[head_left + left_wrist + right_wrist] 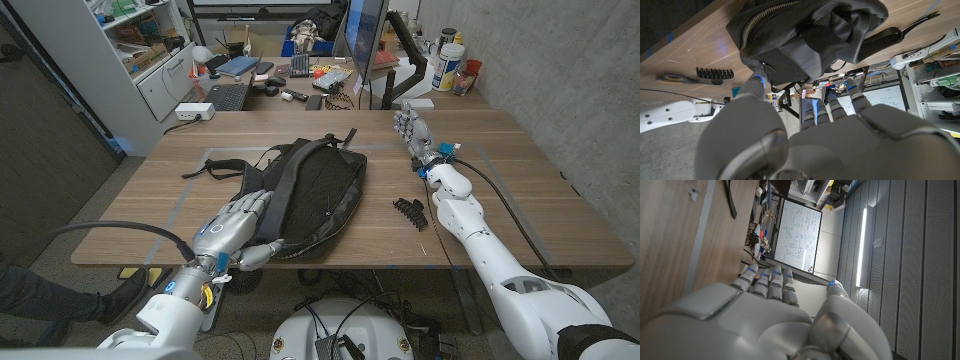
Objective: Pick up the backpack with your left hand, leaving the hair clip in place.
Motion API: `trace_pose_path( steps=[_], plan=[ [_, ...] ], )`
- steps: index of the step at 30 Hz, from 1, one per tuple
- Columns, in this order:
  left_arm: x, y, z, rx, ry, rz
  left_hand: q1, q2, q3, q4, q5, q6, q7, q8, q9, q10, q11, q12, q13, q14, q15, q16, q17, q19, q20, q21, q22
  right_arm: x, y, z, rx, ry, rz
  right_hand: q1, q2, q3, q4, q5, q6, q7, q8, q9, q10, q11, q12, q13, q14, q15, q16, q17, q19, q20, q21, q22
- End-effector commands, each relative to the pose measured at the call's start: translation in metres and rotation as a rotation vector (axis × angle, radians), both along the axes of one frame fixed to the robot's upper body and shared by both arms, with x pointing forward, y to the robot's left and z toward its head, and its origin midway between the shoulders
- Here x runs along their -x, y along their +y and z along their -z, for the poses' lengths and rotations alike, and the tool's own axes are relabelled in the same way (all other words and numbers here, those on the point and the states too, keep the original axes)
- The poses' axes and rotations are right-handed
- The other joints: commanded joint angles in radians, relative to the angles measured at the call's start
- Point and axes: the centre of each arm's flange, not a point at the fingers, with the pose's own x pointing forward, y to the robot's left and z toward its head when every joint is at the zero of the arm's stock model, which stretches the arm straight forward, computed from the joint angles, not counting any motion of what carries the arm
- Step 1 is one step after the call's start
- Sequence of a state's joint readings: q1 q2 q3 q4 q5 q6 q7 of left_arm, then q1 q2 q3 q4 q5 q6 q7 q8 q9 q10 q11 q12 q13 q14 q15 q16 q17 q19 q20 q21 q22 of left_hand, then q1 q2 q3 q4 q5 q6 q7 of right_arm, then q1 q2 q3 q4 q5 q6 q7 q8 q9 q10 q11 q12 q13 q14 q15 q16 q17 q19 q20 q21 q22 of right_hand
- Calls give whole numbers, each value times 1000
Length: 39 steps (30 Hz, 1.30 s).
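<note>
A black backpack point(305, 195) lies on the wooden table point(520, 190), roughly midway along its width and reaching from the middle toward the near edge, its straps spread toward the far left. The left hand point(235, 228) is at the backpack's near left side, close to the table's near edge. In the head view its fingers point(256, 204) hover above the bag's black fabric while the thumb sits against the bag's near edge. The left wrist view shows the fingers stretched out toward the backpack point(805, 37) with fabric and a strap just ahead of the fingertips, the thumb spread off to one side. The hand has not closed on the fabric; the fingers look extended and not curled around anything.

A small black hair clip point(409, 212) lies on the bare wood to the right of the backpack, apart from it, nearer the right arm. It also shows in the left wrist view point(715, 73), lying on the table beside the bag.

The right hand point(412, 128) is well away from the backpack, toward the far right part of the table. Its fingers are close together and straight, holding nothing; the right wrist view shows them point(771, 282) side by side with the thumb set apart.
</note>
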<state>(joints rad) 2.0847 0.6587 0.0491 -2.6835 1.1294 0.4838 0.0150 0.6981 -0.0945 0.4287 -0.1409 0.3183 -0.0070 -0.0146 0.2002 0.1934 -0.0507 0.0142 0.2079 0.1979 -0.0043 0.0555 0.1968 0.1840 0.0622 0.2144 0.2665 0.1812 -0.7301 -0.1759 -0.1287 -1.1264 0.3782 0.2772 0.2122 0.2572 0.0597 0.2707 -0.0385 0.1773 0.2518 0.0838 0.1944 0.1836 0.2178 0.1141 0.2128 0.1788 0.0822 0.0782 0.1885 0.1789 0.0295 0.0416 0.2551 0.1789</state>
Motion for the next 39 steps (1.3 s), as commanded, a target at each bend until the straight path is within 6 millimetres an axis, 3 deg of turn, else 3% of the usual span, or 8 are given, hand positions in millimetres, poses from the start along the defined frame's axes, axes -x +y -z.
trace_pose_path(
  steps=[1, 11, 21, 39],
  plan=[
    [-11, -3, -1, -61, 57, 2, 11, -5, -1, -4, 0, 3, -8, 9, 1, 1, -9, 8, 3, 11, 5, 7, 4, 10, 1, 2, 3, -2, 8, -3, 3, -7, -16, -1, -5, -2, -4, 7, 2, -4, -3, 4, 1, -2, -4, 5, 6, 4, -1, 4, 1, 12, -2, 4],
    [-18, -11, -2, -112, 99, 12, 15, -12, -5, -4, 1, -2, -16, 6, 1, -2, -11, 7, 3, 11, 3, 6, 4, 12, 2, -1, 3, -3, 19, -7, -5, -14, -42, -2, -5, -3, -5, 7, -1, -6, -4, 4, 1, -4, -4, 5, 5, 4, -1, 4, 2, 16, -5, 4],
    [-26, -23, -5, -170, 97, 23, 18, -19, -9, -5, 1, 5, -16, 8, 1, -2, -13, 7, 4, 11, 2, 5, 5, 13, 2, -5, 2, -3, 41, -23, -6, -50, -84, -3, -5, -4, -5, 7, -1, -7, -4, 4, 0, -4, -4, 5, 6, 4, -1, 5, 4, 19, -7, 4],
    [-35, -23, 4, -172, 132, -10, 22, -24, -14, -4, 4, 13, -20, 10, 1, 1, -17, 8, 4, 11, 2, 4, 6, 12, 2, -11, 2, -3, 34, -20, -22, -48, -65, -4, -5, -6, -5, 7, -3, -9, -4, 4, 1, -6, -3, 5, 6, 2, -1, 5, 5, 21, -11, 5]
  ],
)
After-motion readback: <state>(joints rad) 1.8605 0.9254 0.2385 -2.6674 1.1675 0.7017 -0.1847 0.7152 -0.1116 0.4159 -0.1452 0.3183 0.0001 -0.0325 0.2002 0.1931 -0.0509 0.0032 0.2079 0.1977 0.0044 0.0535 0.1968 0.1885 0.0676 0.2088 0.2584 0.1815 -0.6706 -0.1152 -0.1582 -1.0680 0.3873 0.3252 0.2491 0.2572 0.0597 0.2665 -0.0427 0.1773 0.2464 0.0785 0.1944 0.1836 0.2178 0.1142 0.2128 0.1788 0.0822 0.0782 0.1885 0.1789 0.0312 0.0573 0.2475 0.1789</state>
